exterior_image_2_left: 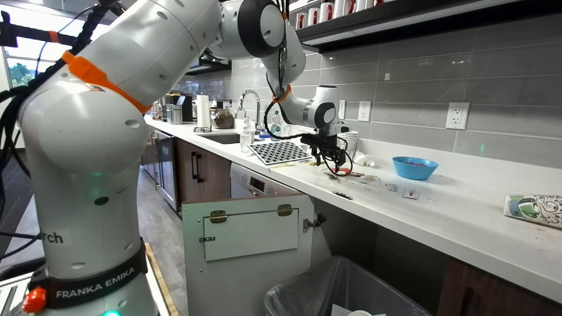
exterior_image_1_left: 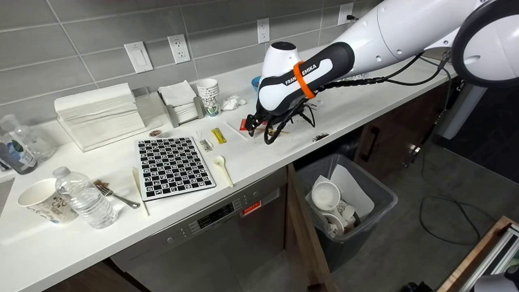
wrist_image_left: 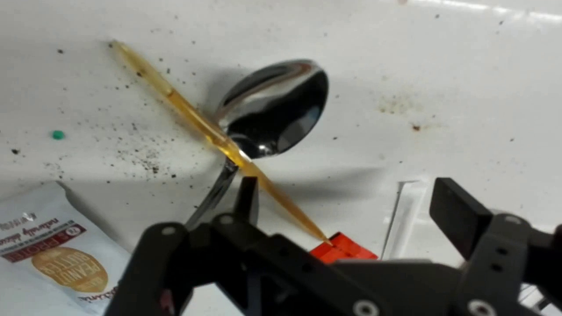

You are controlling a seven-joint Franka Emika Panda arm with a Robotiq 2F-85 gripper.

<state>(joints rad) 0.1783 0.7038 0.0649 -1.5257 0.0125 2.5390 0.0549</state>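
A: Pincer [wrist_image_left: 344,206]: state?
B: Wide apart, nothing gripped. Hangs low over the table [exterior_image_1_left: 348,107], fingers pointing down.
A: What's nearest?
B: Amber stick [wrist_image_left: 221,142]. Runs diagonally past one fingertip, which hides a bit of its edge in the wrist view. Touching? Can't tell.
A: Why that slant?
B: It crosses the neck of the metal spoon [wrist_image_left: 276,109], just ahead of that same finger, so probably leans on it, raised slightly. Handle runs back behind the finger; end hidden.
A: And the stick's near tip?
B: Overlaps the red packet [wrist_image_left: 350,247], seen through the gap between the fingers and part-covered by the pincer's body.
A: Others?
B: White strip [wrist_image_left: 405,215] near the far finger, on its inner side. Peanut butter packet [wrist_image_left: 66,259] outside the stick-side finger, printed face up, so likely lying flat. Dark crumbs [wrist_image_left: 149,162] scattered beyond it, ahead of the pincer.
A: Farther off?
B: Paper cups [exterior_image_1_left: 210,99] past the pincer toward the wall [exterior_image_1_left: 227,44], in both exterior views; nested, likely to save room. Blue bowl [exterior_image_2_left: 415,172] apart from the pincer, upright, presumably because it holds small pinkish bits.
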